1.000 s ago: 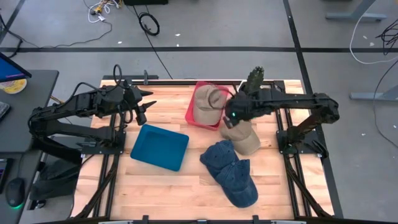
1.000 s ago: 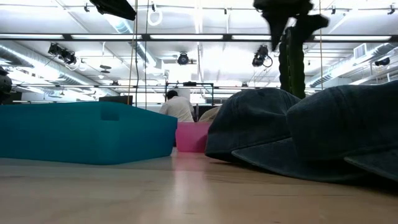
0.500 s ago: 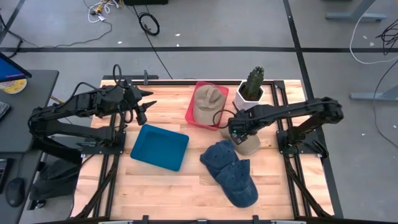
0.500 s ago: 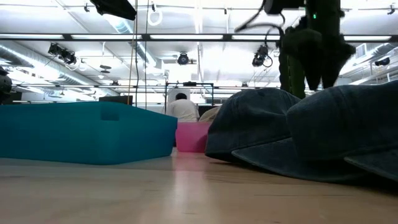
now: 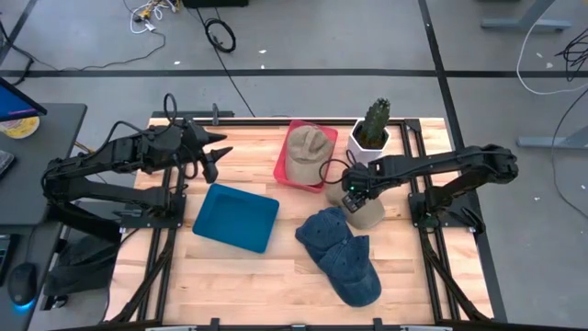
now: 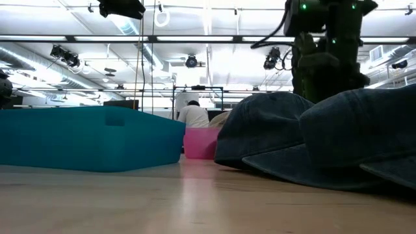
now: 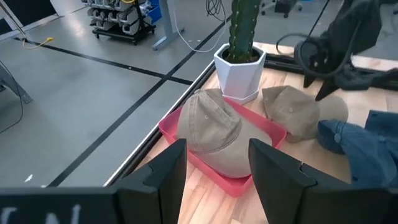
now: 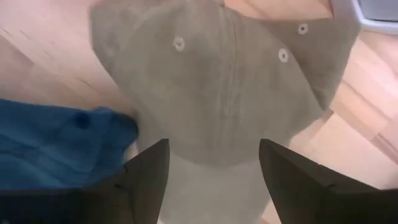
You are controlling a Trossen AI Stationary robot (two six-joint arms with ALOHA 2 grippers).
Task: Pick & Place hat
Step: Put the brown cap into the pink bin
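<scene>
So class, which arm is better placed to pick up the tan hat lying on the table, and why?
Right. The right gripper hangs open directly over the tan hat; the left gripper waits across the table, beyond the teal bin.

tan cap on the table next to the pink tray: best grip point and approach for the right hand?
Pinch the crown of the tan cap from straight above. It lies flat on the wood, dome up, and the soft crown fabric should bunch between the fingers. The right hand hangs over it, open. Probably keep clear of the blue caps touching one edge.
</scene>
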